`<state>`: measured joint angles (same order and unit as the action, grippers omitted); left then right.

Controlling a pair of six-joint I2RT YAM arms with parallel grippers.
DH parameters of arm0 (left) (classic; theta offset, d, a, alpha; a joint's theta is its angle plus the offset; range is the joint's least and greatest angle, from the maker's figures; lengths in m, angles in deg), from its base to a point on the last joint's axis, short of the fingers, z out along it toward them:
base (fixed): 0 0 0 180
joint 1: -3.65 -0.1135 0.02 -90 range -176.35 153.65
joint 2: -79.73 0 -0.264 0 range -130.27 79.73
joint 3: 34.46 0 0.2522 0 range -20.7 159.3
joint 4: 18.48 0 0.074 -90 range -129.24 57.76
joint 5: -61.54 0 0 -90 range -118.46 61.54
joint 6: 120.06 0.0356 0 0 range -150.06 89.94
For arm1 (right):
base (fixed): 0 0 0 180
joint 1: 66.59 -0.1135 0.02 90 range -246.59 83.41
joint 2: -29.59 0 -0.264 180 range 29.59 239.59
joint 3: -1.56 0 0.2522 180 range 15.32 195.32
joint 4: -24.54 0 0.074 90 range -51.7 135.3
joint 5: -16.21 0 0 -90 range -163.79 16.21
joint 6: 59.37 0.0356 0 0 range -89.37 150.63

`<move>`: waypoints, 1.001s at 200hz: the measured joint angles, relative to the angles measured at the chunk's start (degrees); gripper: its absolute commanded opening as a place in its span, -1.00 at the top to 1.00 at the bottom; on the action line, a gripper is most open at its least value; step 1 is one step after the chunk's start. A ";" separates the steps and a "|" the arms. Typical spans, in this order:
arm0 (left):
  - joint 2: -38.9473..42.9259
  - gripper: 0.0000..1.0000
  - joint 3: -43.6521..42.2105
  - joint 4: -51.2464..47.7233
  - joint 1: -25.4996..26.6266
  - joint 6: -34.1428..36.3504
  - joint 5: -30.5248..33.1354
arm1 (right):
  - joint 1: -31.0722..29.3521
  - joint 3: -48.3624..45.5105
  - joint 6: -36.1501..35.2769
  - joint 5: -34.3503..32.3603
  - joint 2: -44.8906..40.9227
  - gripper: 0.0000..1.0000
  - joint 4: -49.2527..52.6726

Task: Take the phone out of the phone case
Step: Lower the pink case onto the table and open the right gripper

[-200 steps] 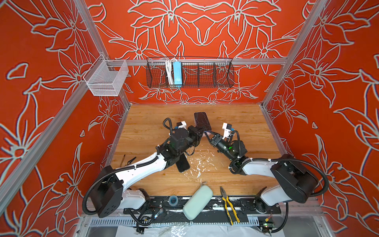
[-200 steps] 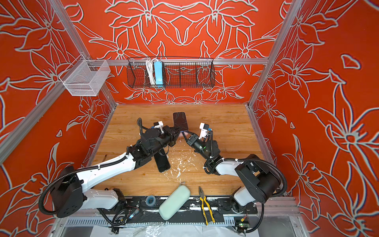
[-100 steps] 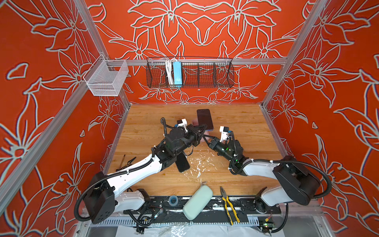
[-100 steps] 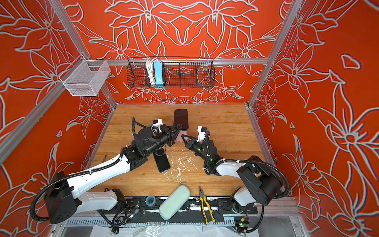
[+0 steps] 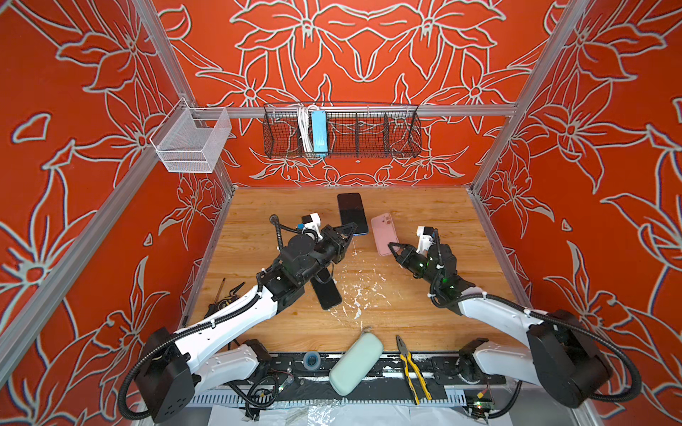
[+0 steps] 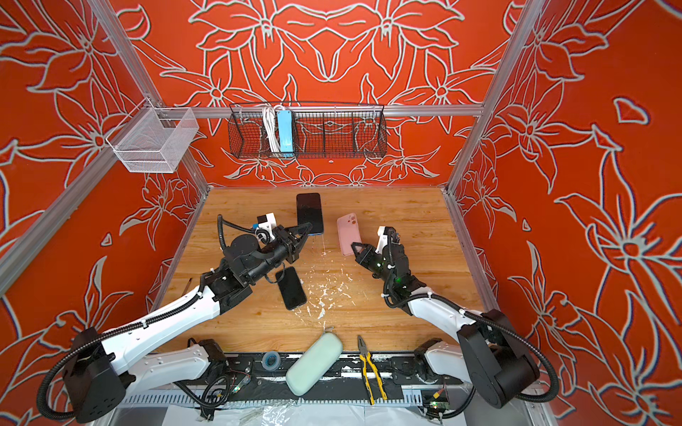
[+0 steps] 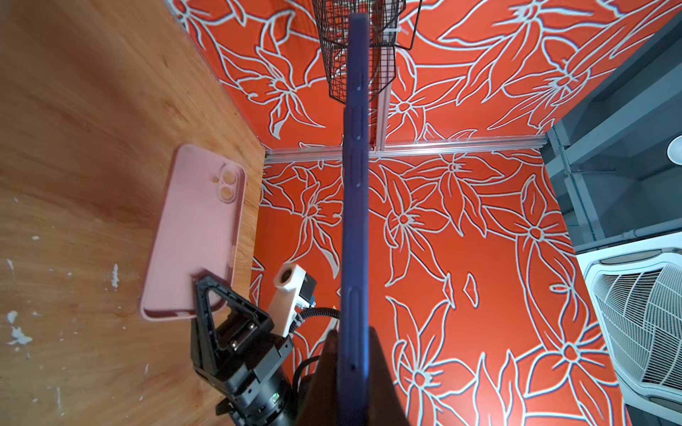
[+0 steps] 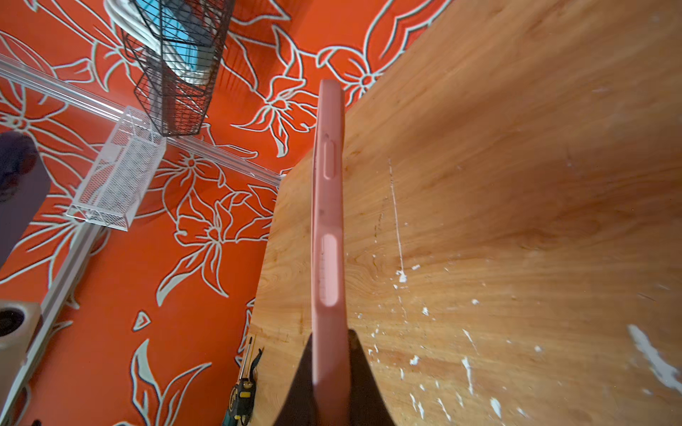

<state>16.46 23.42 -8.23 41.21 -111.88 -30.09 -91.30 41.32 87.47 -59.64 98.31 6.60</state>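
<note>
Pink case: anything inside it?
Nothing inside: the pink case, shut in the right gripper, shows its empty inner side. The blue phone is apart, in the left gripper.

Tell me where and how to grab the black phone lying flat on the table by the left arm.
Probably from straight above, jaws across the two long edges of the black phone, toward its near end: it lies flat on the table, narrow enough crosswise, and the left arm overhangs its far end.

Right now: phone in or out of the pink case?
Out: left gripper holds the phone, right gripper holds the pink case, clearly apart.
</note>
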 measured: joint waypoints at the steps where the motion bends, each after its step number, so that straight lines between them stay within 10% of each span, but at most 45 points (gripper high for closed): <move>1: 0.00 1.00 -0.02 0.00 -0.11 0.02 -0.09 | 0.31 -0.11 -0.13 0.33 -0.24 0.98 0.37; 200: -1.11 1.00 -3.52 -0.81 -6.82 3.26 -10.47 | 29.16 -5.70 -18.21 8.94 -10.19 0.79 33.59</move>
<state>15.35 19.90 -9.04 34.39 -108.63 -40.56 -62.14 35.62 69.26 -50.70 88.13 40.19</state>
